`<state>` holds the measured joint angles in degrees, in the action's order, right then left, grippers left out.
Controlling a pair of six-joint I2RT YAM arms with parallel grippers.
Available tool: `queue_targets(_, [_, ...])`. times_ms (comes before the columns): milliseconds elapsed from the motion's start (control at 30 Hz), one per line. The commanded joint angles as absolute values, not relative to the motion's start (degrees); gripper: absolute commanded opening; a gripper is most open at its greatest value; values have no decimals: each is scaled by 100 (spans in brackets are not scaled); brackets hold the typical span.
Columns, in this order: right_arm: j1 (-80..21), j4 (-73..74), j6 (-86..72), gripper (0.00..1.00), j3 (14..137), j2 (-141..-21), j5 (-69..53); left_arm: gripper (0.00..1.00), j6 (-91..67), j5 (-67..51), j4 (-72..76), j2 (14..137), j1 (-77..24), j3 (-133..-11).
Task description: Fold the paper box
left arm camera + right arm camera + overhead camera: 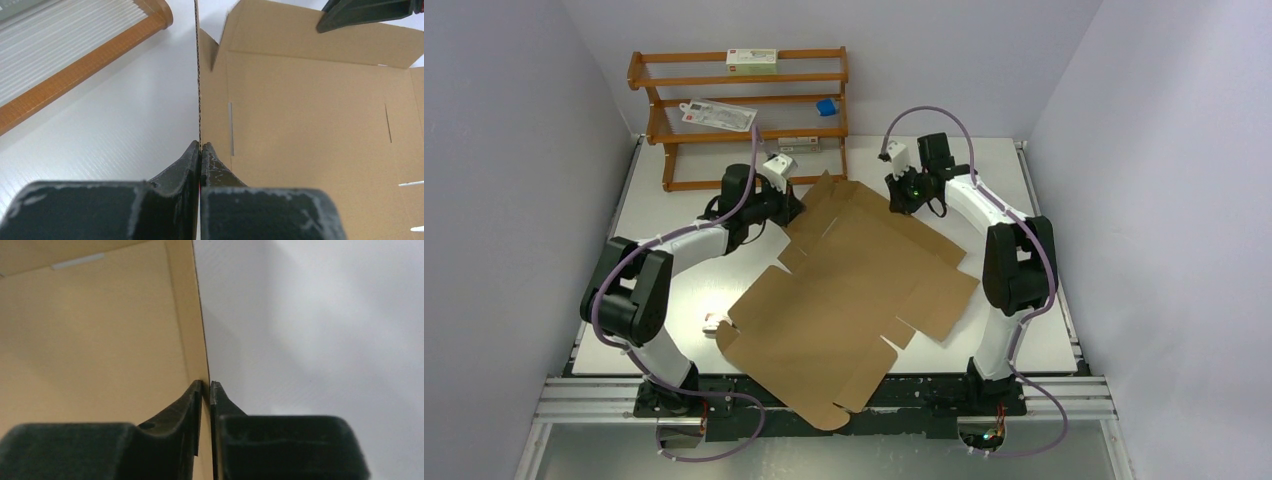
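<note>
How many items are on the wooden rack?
4 on the rack: a white carton on the top shelf, a flat white packet and a small blue object on the second, another carton on the third, partly hidden. Others may be hidden.

Orange-brown wooden rack (pixel 704 79) at table (pixel 674 200) back-left. White carton (pixel 752 60) on top shelf, flat white packet (pixel 717 114) and blue item (pixel 826 107) on middle shelf.
</note>
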<state>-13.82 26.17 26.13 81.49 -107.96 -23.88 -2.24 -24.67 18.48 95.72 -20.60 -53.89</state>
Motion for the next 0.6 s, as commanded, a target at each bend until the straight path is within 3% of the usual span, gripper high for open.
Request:
queue_targets(0, [-1344, 3008, 2709, 9, 8477, -10849, -2493, 6, -251, -2457, 2370, 9408, -2004, -5317])
queue_targets(233, [-1642, 3141, 2784, 0, 8804, -10418, -1743, 10, -470, -2433, 2925, 9438, -1998, -5031])
queue_targets(567, [-2484, 2958, 3458, 0, 9015, -9651, -463, 20, -528, -2010, 3214, 9297, -1967, -4725])
